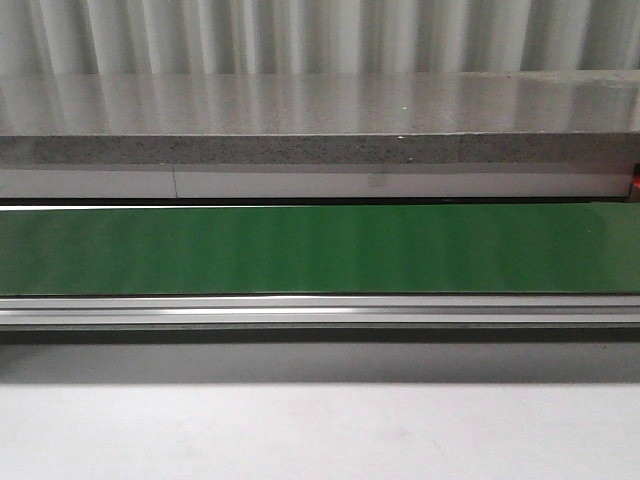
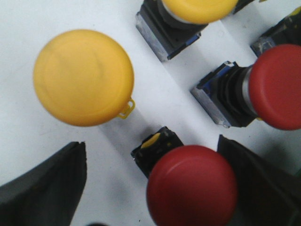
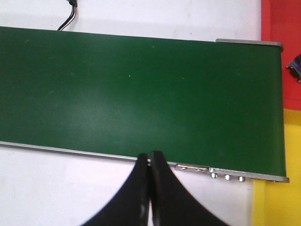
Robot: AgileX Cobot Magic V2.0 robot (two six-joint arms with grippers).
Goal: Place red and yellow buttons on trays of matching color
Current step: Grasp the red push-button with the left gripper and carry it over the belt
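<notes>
In the left wrist view, several mushroom buttons lie on a white surface. A red button on a black base sits between the fingers of my open left gripper, close against one finger and well apart from the other. A large yellow button lies beyond it, a second yellow button farther off, and another red button lies on its side. My right gripper is shut and empty over the white table at the conveyor's edge. The red tray and yellow tray show beside the belt's end.
A green conveyor belt with a metal frame runs across the front view, with a grey ledge behind it and white table in front. In the right wrist view a small dark part lies at the red tray's edge, and a cable lies past the belt.
</notes>
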